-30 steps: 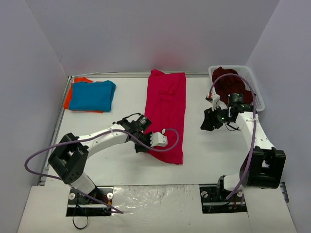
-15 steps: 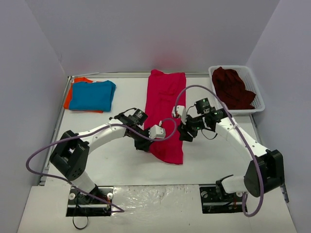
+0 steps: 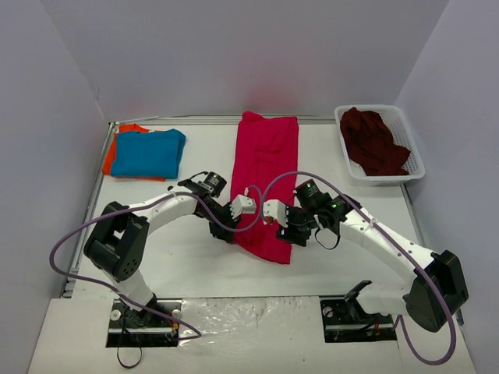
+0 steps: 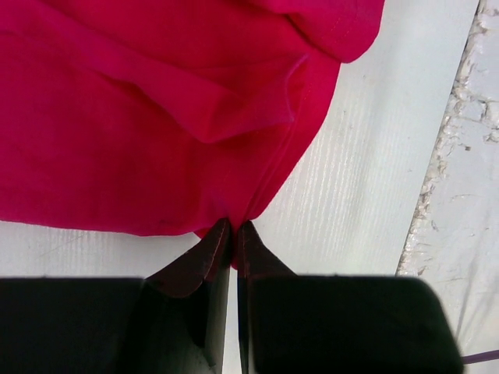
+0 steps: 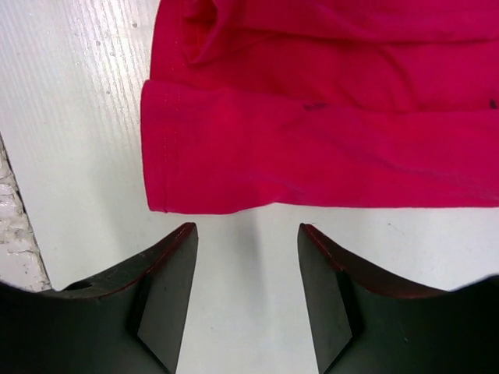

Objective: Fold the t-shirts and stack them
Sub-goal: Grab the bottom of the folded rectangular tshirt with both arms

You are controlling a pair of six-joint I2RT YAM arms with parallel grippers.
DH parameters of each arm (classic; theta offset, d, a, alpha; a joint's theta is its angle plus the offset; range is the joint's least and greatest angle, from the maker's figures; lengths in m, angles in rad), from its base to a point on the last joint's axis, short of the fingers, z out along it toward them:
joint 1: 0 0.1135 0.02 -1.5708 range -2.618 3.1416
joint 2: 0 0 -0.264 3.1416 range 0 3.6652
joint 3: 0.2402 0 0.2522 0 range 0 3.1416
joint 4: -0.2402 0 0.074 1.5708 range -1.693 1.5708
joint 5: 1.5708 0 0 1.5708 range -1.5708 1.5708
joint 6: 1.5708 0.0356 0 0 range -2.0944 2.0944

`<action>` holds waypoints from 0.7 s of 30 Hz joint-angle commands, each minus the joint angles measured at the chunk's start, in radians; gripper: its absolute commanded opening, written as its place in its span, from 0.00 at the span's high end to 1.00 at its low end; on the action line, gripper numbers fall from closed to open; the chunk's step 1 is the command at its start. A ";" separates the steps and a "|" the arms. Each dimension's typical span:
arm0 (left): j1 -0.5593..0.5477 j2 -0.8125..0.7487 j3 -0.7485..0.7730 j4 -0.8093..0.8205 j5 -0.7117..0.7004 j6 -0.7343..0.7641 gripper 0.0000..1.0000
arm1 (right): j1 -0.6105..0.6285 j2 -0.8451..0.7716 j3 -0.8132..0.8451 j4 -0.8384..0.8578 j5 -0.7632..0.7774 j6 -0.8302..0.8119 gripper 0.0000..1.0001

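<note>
Now the pink shirt [image 3: 267,156] is lying flat on the table [image 3: 203,265]. The left gripper [image 4: 234,227] is pinching the shirt's edge, hiding that bit. The right gripper [image 5: 248,238] is hanging partly open just beside the shirt.

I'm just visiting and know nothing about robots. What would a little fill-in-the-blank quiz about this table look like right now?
The left gripper is ____ on the edge of the crimson-pink t-shirt.
The right gripper is just short of that shirt's edge, its jaws ____.
The blue t-shirt lies on ____ of the orange t-shirt.
The dark maroon t-shirt sits ____ the white basket.
Missing words: shut, open, top, inside.
</note>
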 commanded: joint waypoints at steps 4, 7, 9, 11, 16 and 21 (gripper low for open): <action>0.044 -0.002 0.011 0.035 0.115 -0.033 0.98 | 0.030 0.023 -0.012 -0.017 -0.057 -0.052 0.44; 0.047 -0.002 0.009 0.036 0.124 -0.029 0.98 | 0.006 0.003 0.004 -0.005 -0.080 -0.006 0.41; 0.048 0.006 0.012 0.038 0.124 -0.029 0.98 | -0.019 -0.039 0.008 -0.007 -0.102 -0.001 0.42; 0.048 0.012 0.018 0.032 0.127 -0.027 0.98 | -0.031 -0.056 -0.001 -0.023 -0.111 -0.003 0.43; 0.048 0.033 0.034 0.015 0.132 -0.027 0.98 | -0.010 -0.040 -0.016 -0.062 -0.084 -0.024 0.53; 0.048 0.052 0.044 0.000 0.129 -0.016 0.97 | 0.055 0.032 0.022 -0.120 -0.047 -0.018 0.59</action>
